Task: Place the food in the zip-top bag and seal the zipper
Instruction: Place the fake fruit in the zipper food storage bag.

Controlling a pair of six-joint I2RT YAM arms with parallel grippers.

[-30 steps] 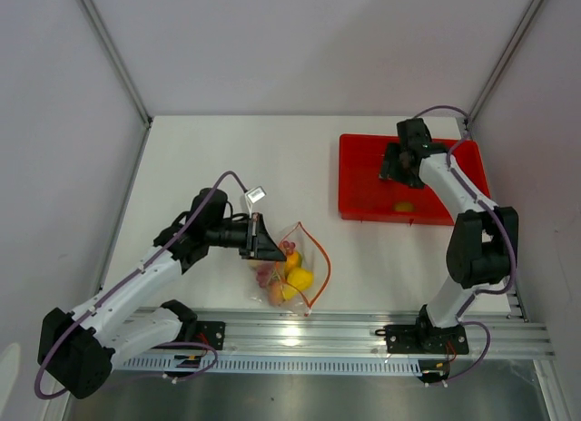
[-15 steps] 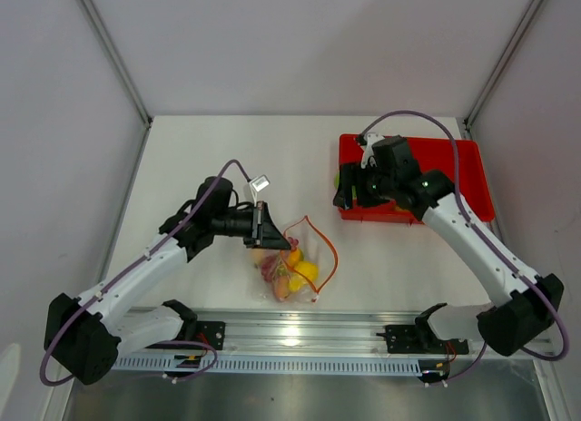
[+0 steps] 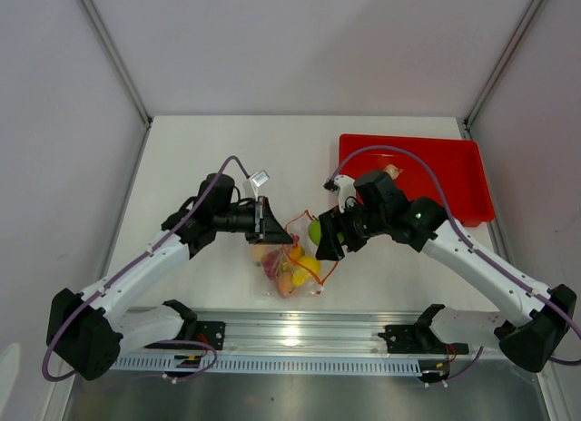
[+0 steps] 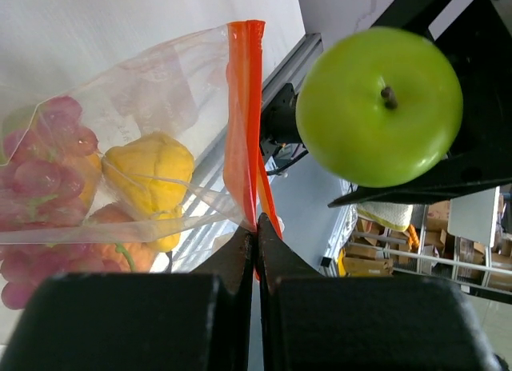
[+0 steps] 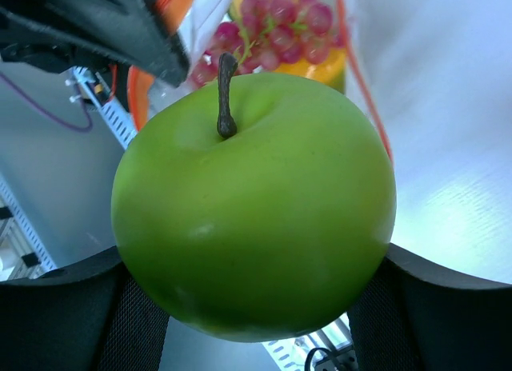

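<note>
The right arm (image 3: pixel 472 249) leaves the red tray (image 3: pixel 454 167) and swings left across the bench (image 3: pixel 209 158). The right gripper (image 3: pixel 325 235), over the tray a second ago and at its left edge half a second ago, now holds the green apple (image 3: pixel 315 230) between its fingers (image 5: pixel 64 307), just beside the zip-top bag (image 3: pixel 286 269). The left gripper (image 3: pixel 272 223) shifts slightly away from the bases, lifting the zipper (image 4: pixel 242 107).

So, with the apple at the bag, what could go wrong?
The bag mouth is held up only by the left fingers pinching the orange strip; it looks narrow, so the apple could catch its edge and roll off. Grapes and a yellow fruit already fill much of it, leaving little room.
</note>
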